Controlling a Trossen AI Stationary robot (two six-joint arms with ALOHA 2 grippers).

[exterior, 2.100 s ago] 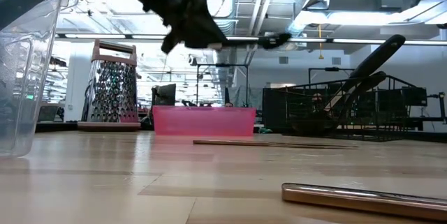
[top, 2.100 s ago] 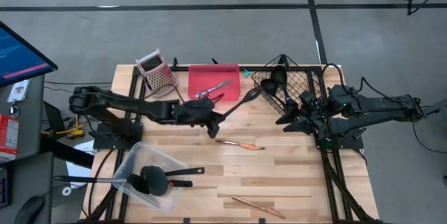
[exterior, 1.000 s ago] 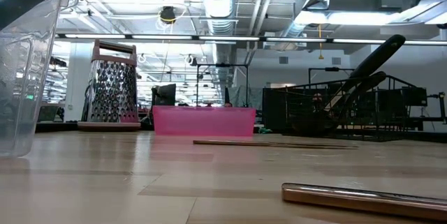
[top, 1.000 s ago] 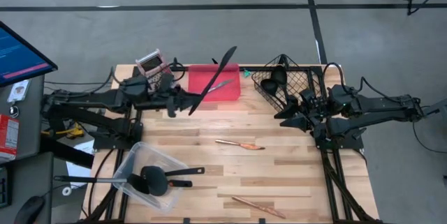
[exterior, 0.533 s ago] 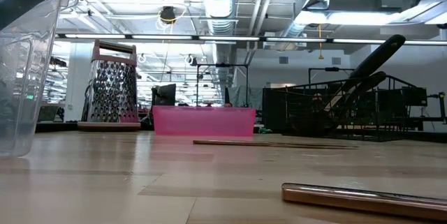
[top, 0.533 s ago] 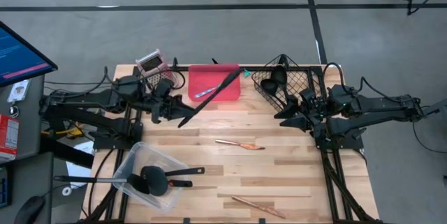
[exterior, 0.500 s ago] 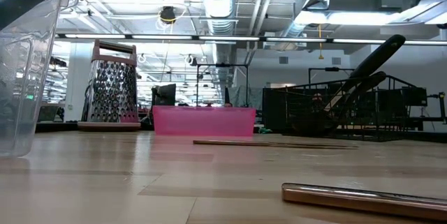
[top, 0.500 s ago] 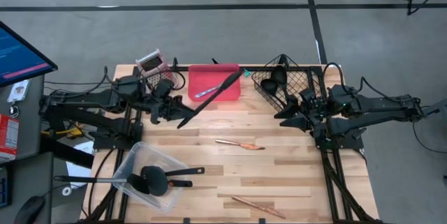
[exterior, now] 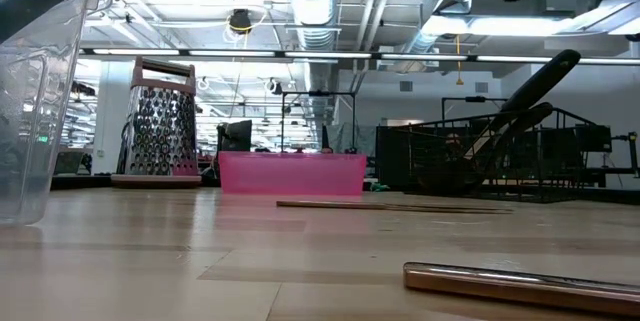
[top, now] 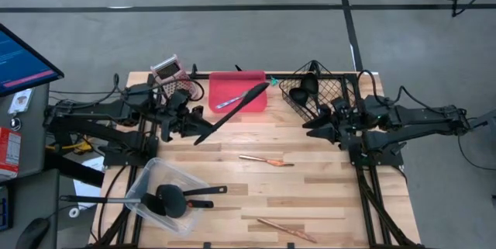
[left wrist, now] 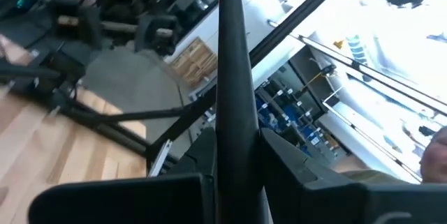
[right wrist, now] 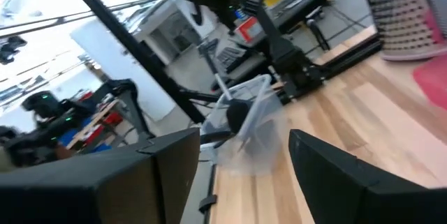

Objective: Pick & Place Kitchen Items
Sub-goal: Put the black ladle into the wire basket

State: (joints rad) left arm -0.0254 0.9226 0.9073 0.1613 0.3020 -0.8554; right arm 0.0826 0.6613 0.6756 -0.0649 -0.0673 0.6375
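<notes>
black spoon [top: 231,113] pinched in the left tool [top: 188,122] beside the grater [top: 173,75] — right tool [right wrist: 234,175] spread — no legible writing

A black long-handled utensil [top: 232,110] is crossing a pink tray [top: 237,91]. The pink-topped silver grater [top: 173,77] is showing a perforated pattern. A black wire basket [top: 323,98] is showing mesh. The worktop [top: 310,187] is showing pale wood strips, carrying a copper-coloured piece [top: 266,160].

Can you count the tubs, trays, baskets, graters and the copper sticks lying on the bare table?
Clear tub: 1
Pink tray: 1
Wire basket: 1
Grater: 1
Copper sticks: 2
Total: 6
</notes>
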